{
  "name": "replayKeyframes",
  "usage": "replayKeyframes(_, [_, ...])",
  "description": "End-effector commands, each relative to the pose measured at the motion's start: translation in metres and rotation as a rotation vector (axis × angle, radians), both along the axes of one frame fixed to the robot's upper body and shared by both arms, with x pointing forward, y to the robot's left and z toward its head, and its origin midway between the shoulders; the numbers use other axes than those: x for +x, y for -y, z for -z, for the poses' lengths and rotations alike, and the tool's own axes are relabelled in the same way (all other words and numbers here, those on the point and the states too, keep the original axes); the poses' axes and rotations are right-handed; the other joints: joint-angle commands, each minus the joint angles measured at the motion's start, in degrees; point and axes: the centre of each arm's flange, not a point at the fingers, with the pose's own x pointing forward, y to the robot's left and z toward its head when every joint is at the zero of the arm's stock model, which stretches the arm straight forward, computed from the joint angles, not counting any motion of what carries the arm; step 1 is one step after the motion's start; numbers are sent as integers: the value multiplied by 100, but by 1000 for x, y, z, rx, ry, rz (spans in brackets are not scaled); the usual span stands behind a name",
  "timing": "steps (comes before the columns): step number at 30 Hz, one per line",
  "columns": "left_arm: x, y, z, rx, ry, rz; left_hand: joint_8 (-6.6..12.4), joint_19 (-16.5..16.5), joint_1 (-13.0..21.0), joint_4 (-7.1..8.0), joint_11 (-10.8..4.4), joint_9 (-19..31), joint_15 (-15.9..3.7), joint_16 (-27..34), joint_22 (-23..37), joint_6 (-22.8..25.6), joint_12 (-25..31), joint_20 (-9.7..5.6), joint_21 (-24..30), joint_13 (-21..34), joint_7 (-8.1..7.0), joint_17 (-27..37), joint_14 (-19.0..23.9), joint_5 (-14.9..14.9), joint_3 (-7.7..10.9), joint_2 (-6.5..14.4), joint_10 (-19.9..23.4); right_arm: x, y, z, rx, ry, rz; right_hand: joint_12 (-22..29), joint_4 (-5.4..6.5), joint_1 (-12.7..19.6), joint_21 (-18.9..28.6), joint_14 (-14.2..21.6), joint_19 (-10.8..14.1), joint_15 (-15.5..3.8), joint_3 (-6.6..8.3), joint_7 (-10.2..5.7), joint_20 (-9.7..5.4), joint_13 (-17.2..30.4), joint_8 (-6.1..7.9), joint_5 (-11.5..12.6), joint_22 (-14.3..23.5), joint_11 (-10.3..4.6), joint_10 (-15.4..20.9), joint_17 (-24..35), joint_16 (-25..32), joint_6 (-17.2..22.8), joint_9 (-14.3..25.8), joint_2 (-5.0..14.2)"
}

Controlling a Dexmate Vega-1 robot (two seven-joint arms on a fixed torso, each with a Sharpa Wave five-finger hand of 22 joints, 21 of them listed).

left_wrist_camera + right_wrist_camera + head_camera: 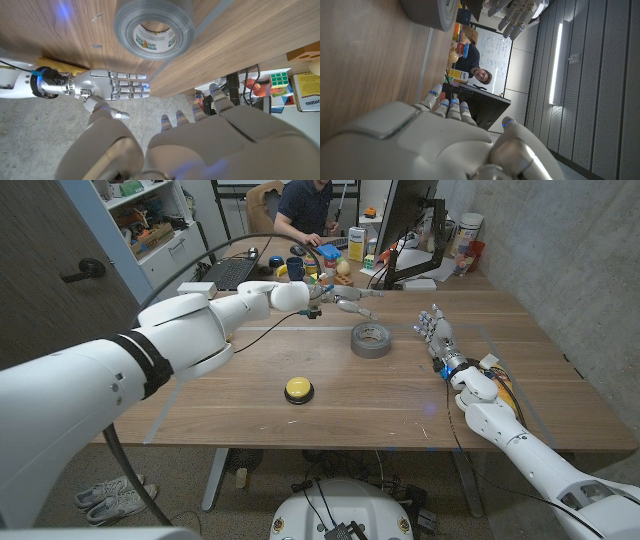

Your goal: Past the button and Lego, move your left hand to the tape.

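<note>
A roll of grey duct tape (pixel 370 340) lies flat on the wooden table (pixel 250 415), right of centre. My left hand (pixel 352 301) hovers just beyond it, fingers spread and holding nothing. In the left wrist view the tape (pixel 154 27) sits ahead of my left hand's fingertips (pixel 178 117). A yellow button (pixel 298 389) on a black base sits nearer me, in the middle of the table. My right hand (pixel 437 335) stands to the right of the tape with its fingers straight and apart. It is empty. The right wrist view catches the tape's edge (pixel 427 12) and my left hand (pixel 512 12).
A monitor (pixel 410 230), a laptop (pixel 230 272) and small clutter line the far side of the table. A person (pixel 305 205) sits behind it. A grey wall runs along the right. A Rubik's cube (pixel 280 78) lies among the clutter.
</note>
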Motion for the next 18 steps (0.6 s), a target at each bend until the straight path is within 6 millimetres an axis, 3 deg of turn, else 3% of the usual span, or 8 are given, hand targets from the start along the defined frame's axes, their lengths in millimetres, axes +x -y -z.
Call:
replayKeyframes(1, [5, 14, 27, 67, -11, -18, 6, -50, 64, -18, 52, 29, -15, 11, 19, -71, 38, 6, 21, 28, -11, 12, -35, 11, -27, -30, -434, 1, 4, 1, 1, 0, -4, 43, 8, 0, -25, -6, -244, 7, -19, 10, -82, 31, 34, 25, 11, 4, 27, 30, -6, 35, 26, 631])
replayKeyframes(18, [7, 21, 39, 131, 21, -32, 33, -66, 162, -51, 67, 40, -3, 28, 18, -143, 46, 5, 30, 29, -12, 11, -59, 14, -53, -29, -481, -1, 10, 3, 5, 4, -6, 38, 8, 1, -56, -9, -238, 13, -21, 12, -69, 31, 34, 27, 11, -2, 20, 30, -20, 39, 26, 633])
